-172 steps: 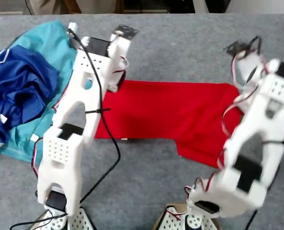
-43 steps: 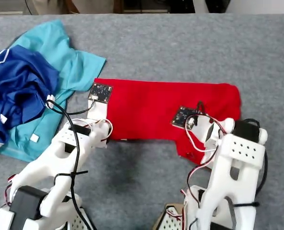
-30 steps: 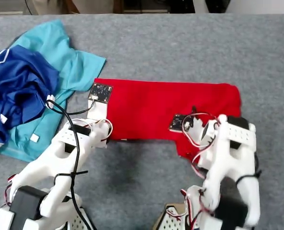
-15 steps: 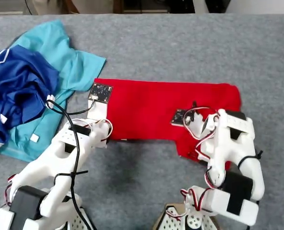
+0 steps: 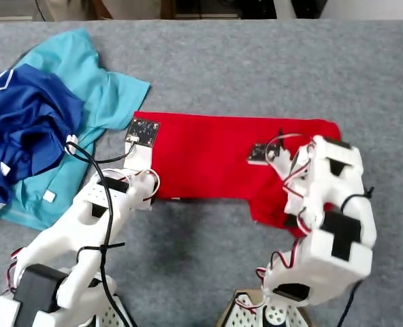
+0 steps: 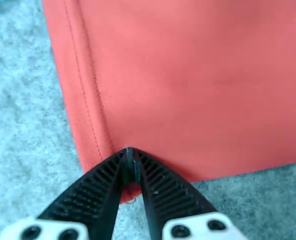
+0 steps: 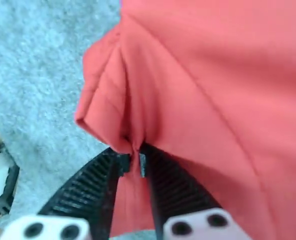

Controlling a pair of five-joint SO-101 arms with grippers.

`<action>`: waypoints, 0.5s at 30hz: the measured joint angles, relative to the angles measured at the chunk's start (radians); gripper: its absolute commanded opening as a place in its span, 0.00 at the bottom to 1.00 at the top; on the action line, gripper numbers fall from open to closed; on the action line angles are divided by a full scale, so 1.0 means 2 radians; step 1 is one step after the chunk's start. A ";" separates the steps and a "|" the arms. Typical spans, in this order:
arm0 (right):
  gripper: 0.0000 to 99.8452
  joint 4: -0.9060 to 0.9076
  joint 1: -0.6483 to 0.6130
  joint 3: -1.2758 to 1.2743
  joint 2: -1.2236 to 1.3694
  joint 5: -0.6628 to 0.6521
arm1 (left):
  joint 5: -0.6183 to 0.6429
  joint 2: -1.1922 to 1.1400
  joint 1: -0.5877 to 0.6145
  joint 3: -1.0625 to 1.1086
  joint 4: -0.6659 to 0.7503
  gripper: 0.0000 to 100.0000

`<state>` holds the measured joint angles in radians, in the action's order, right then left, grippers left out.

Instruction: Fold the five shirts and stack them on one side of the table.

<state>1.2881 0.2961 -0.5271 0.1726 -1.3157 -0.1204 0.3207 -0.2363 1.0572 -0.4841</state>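
My left claw (image 6: pixel 129 159) and right claw (image 7: pixel 134 161) each pinch the near edge of the red fabric shirt (image 5: pixel 215 153), which lies lengthwise across the grey worktop (image 5: pixel 256 68), far edge straight ahead.

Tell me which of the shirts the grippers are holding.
The red shirt, spread across the middle: left gripper and right gripper are each shut on its near edge. The teal shirt and blue shirt lie heaped aside, untouched.

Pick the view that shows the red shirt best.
High view: the red shirt lies spread flat on the table, most of its outline visible. Left wrist view: its hemmed corner in the left gripper. Right wrist view: a bunched fold in the right gripper.
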 measured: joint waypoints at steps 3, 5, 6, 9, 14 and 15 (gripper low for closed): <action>0.00 0.040 0.000 0.060 0.009 0.002 | 0.000 0.000 0.000 0.000 0.000 0.02; 0.00 0.064 0.000 0.097 0.013 0.002 | 0.000 0.000 0.000 0.000 0.000 0.02; 0.00 0.071 0.000 0.117 0.015 0.002 | 0.000 0.000 0.000 0.000 0.000 0.02; 0.00 0.094 -0.007 0.172 0.031 0.002 | 0.000 0.000 0.000 0.000 0.000 0.02; 0.00 0.137 -0.030 0.276 0.073 0.012 | 0.000 0.000 0.000 0.000 0.000 0.02; 0.00 0.143 -0.033 0.300 0.087 0.013 | 0.000 0.000 0.000 0.000 0.000 0.02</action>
<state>1.5735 0.2302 0.0729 0.3460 -1.2896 -0.1204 0.3207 -0.2363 1.0572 -0.4841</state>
